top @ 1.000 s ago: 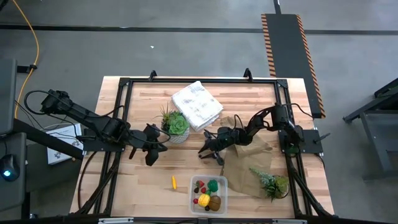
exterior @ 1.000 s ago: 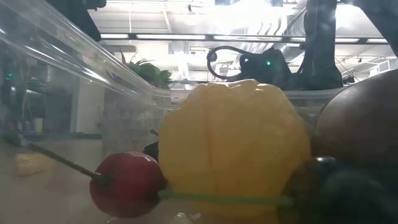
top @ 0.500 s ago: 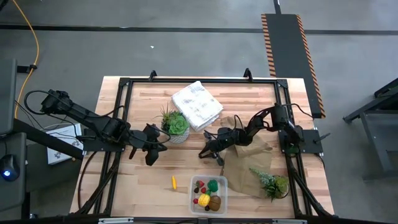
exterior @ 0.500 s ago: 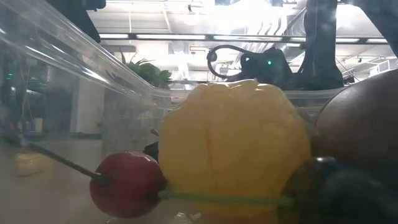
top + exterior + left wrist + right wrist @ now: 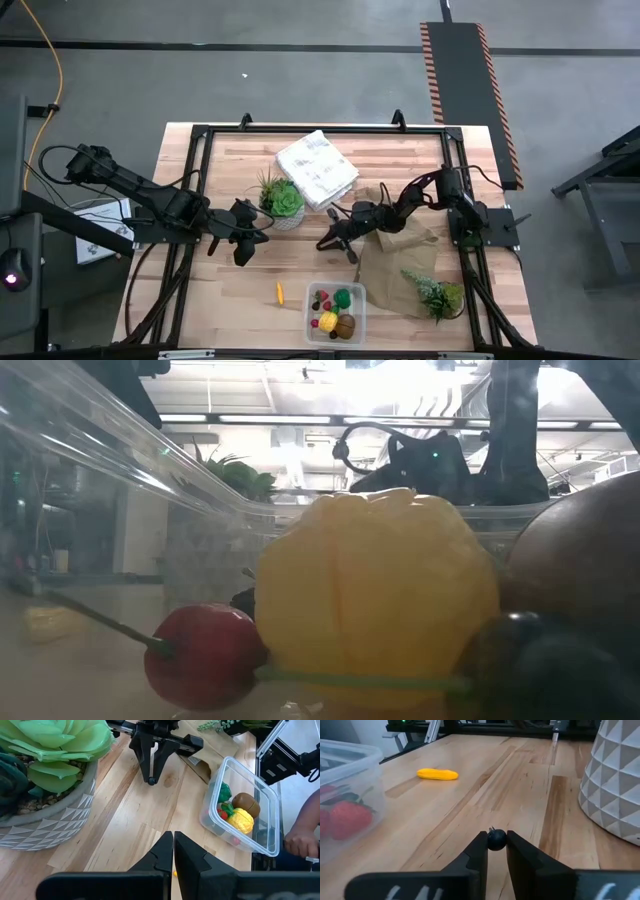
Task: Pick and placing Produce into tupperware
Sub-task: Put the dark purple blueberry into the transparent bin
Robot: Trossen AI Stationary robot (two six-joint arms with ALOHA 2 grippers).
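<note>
A small dark berry (image 5: 496,840) sits pinched between the fingertips of the right gripper (image 5: 495,845), above the bare wood near the middle of the tabletop (image 5: 250,280). It is a round, black ball with a tiny stem on top. The clear plastic box (image 5: 336,312) stands at the front edge of the tabletop, and it holds a yellow lemon (image 5: 327,321), a brown kiwi (image 5: 346,325), a green piece (image 5: 343,297) and red berries (image 5: 321,299). An orange stick (image 5: 280,292) lies on the wood just beside the box, toward the left side. The left gripper (image 5: 173,851) waits with its fingers pressed together, beside a green plant in a grey pot (image 5: 281,203).
</note>
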